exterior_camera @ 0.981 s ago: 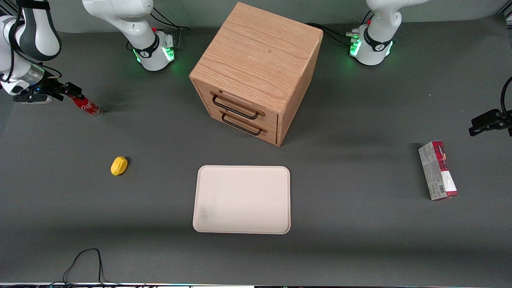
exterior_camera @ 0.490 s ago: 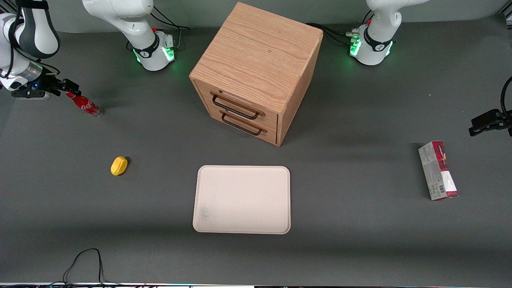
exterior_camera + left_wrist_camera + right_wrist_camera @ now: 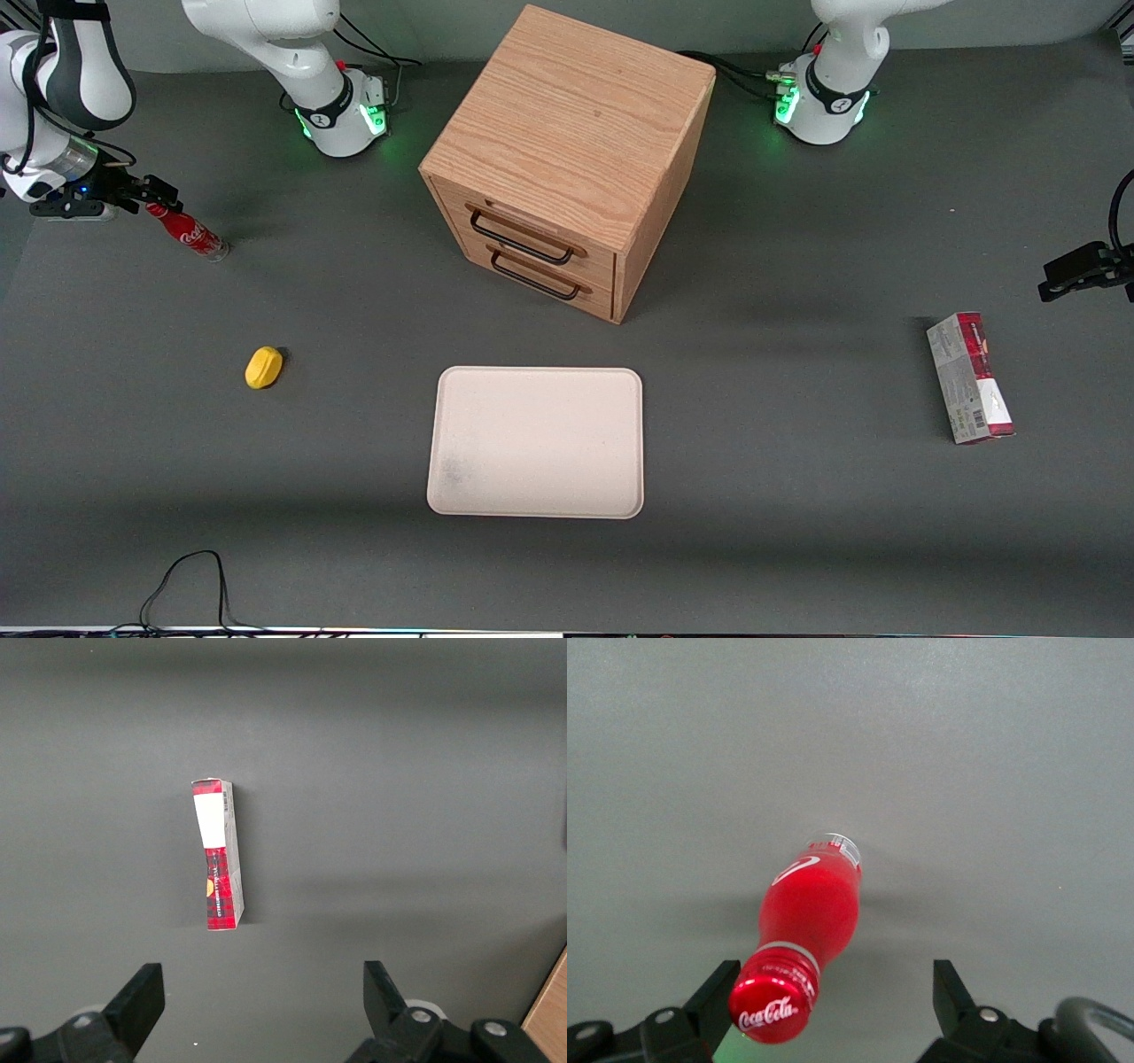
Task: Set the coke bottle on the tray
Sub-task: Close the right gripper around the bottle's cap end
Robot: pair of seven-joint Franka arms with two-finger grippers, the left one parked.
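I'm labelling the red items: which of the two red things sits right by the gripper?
The coke bottle, slim with a red cap, stands at the gripper. The red-and-grey carton lies flat toward the parked arm's end of the table.

My gripper (image 3: 159, 199) is black, its arm white with black bands. Just beside it, toward the middle of the table, the coke bottle (image 3: 188, 233) shows a red cap, a red label with white script and a clear base. The tray (image 3: 536, 441) is plain cream. The table (image 3: 797, 496) is dark grey. The cabinet (image 3: 567, 159) is light oak grain with dark handles. A small object (image 3: 264, 367) is yellow. The carton (image 3: 970, 377) is red and grey.
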